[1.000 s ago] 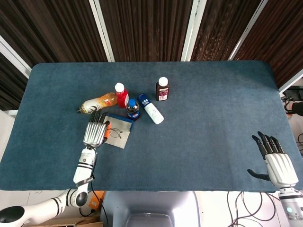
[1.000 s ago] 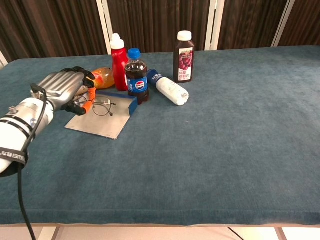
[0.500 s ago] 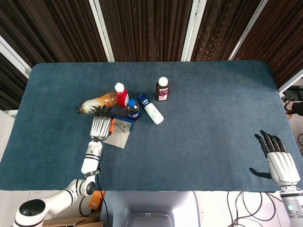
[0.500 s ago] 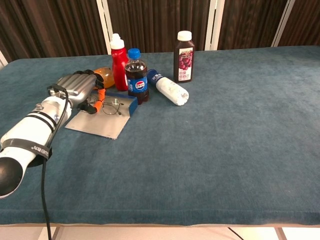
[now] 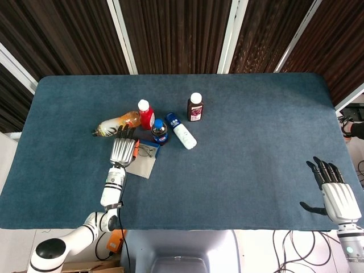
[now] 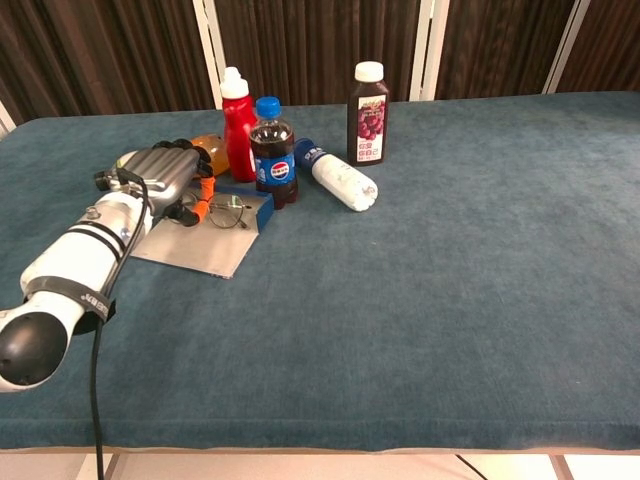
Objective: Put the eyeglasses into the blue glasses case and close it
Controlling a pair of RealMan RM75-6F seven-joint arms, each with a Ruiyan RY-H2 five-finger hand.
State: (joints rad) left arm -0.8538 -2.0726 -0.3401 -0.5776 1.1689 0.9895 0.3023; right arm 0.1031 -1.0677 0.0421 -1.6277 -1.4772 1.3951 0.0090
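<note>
The blue glasses case [image 5: 149, 144] lies open left of the table's middle, its grey inner flap [image 6: 196, 250] spread flat toward me. Thin wire eyeglasses [image 6: 229, 212] hang just over the case's blue wall [image 6: 263, 212], with their lenses [image 5: 148, 151] above the flap. My left hand [image 5: 121, 150] pinches their left end with orange-tipped fingers [image 6: 203, 192] and hovers at the case's left edge [image 6: 160, 176]. My right hand [image 5: 336, 194] is far off at the table's front right corner, fingers spread and holding nothing. It does not show in the chest view.
Close behind the case stand a red bottle [image 6: 236, 122] and a Pepsi bottle [image 6: 272, 150]. An orange bottle [image 5: 116, 123] lies at the left. A white bottle with a blue cap [image 6: 340, 177] lies to the right, and a dark juice bottle [image 6: 368, 112] stands behind it.
My left hand has carried the eyeglasses away from me and to the right, from over the grey flap to the case's blue wall. The right hand has barely moved.
</note>
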